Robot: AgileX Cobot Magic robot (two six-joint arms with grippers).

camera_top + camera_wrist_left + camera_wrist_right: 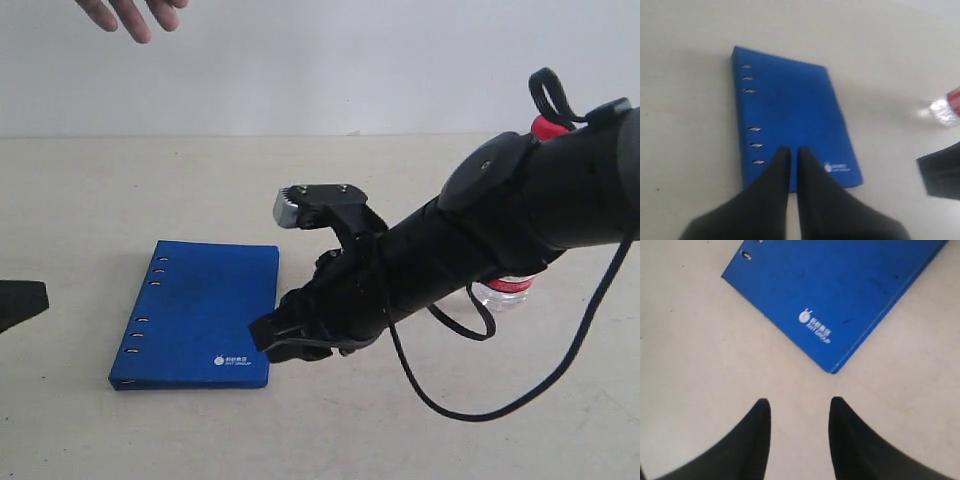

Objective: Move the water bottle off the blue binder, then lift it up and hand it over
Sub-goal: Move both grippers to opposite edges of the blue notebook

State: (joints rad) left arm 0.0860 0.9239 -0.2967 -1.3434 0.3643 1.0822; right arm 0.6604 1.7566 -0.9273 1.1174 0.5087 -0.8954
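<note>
The blue binder (205, 312) lies flat on the table with nothing on it; it also shows in the left wrist view (790, 115) and the right wrist view (840, 295). The water bottle (505, 290) rests on the table to the right, off the binder. My right arm hides most of it, leaving only a clear part and the red label visible; it appears blurred in the left wrist view (944, 107). My right gripper (272, 338) hovers open by the binder's near right corner, its jaws (799, 405) empty over bare table. My left gripper (793, 150) is shut and empty, well to the left of the binder.
A person's hand (130, 15) hangs at the top left, above the far side of the table. My right arm (480, 230) and its looping cable (480, 405) cross the right half. The left gripper's black tip (20, 302) shows at the left edge.
</note>
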